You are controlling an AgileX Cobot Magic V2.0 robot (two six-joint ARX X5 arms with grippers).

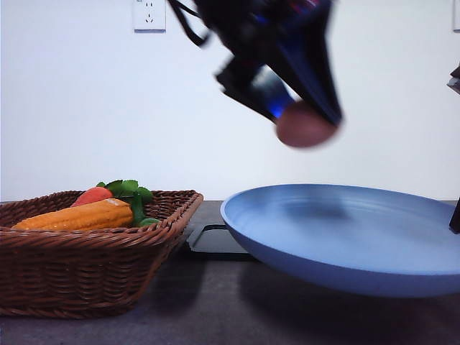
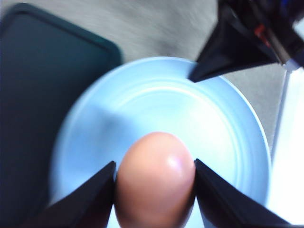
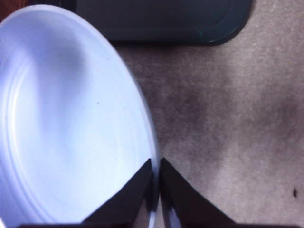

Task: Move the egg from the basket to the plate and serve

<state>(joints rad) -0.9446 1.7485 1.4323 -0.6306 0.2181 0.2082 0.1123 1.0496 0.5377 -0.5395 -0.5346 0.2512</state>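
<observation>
One egg (image 2: pixel 154 183) pinched in the left hand (image 2: pixel 154 190) above the plate (image 2: pixel 228 118), right hand (image 3: pixel 156 190) clamping its rim.

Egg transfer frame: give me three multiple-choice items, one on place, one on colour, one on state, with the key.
1. Where is the egg?
A. in the basket
B. held above the plate
C. on the black tray

2. What colour is the plate?
A. light blue
B. white
C. green

3. What is the right gripper doing?
A. hanging open over the table
B. holding the corn
C. pinching the plate's rim

Key: 1 B, the left gripper clamps the egg with the plate beneath it. 2 A, it reads light blue in the front view. 3 C, the right wrist view shows its fingers closed on the rim.
</observation>
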